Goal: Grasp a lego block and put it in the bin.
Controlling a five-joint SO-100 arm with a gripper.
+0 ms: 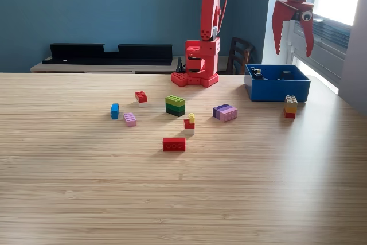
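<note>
In the exterior view my red gripper (pixel 293 43) hangs open high above the blue bin (pixel 277 90) at the back right, with nothing between its fingers. Inside the bin a small block (pixel 257 73) lies near the left wall. Several lego blocks are scattered on the wooden table: a red one (pixel 174 144) nearest the front, a red-and-yellow one (pixel 189 122), a green stack (pixel 175 105), a purple-and-pink one (pixel 225 112), a pink one (pixel 130 119), a blue one (pixel 114 111), a small red one (pixel 141 97), and a yellow-and-red stack (pixel 291 107) just in front of the bin's right end.
The arm's red base (pixel 196 64) stands at the table's back edge, left of the bin. A dark chair back (pixel 239 54) stands behind the table. A black shelf (pixel 109 53) runs along the blue wall.
</note>
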